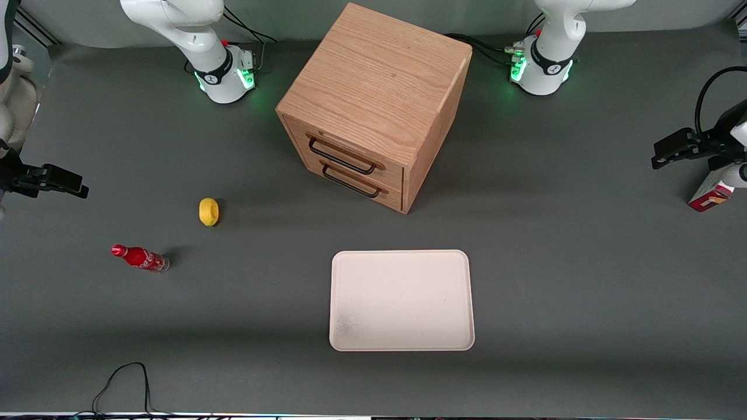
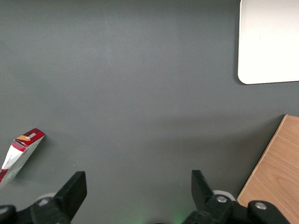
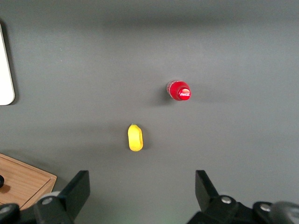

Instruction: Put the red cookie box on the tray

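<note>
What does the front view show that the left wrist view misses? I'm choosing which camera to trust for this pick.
Only the front view shows the red soda bottle, the yellow lemon, the cabinet's drawer handles and the whole tray. Both views show the gripper with its fingers open above bare table. Both show the red cookie box, part of the tray and the wooden cabinet.

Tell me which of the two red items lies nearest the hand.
The red cookie box, a flat carton right beside the open hand at the working arm's end; the red soda bottle stands toward the parked arm's end.
</note>
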`<state>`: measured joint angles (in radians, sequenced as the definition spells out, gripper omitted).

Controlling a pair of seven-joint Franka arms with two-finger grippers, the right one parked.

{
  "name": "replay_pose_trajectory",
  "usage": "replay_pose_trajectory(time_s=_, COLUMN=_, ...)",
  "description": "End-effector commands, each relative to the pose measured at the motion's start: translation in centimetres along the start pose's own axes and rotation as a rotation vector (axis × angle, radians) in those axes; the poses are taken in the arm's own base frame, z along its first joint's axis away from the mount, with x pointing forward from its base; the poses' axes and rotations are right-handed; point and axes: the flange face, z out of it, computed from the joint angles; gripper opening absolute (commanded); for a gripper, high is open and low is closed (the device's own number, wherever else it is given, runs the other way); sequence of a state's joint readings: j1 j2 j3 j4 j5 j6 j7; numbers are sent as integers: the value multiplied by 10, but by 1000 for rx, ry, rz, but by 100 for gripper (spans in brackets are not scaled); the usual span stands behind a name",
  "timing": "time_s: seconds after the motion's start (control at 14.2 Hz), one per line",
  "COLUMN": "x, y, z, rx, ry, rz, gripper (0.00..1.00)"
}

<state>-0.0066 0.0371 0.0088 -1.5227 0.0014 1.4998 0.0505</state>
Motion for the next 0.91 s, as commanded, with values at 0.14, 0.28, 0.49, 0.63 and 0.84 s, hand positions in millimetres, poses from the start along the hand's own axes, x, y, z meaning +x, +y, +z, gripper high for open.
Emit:
replay_pose_trajectory(time_s=0.14, x=-5, y=0, z=-3, rx=-14, ry=7, rz=-14, gripper=100)
replay_pose_trajectory(time_s=0.28, x=-6, y=0, z=-3, rx=-11, ry=1, rz=-11, gripper=100)
replay_pose_trajectory(time_s=0.49, x=-12, y=-22, z=4, rx=3, ry=-12, rz=-13, gripper=100)
replay_pose_trajectory(time_s=0.63, x=-19, y=-58, z=8, rx=2, ry=-24, rz=22, gripper=100)
replay_pose_trajectory(time_s=0.84, x=-34, y=-127, z=25, rx=31, ry=-45, rz=43, gripper=100)
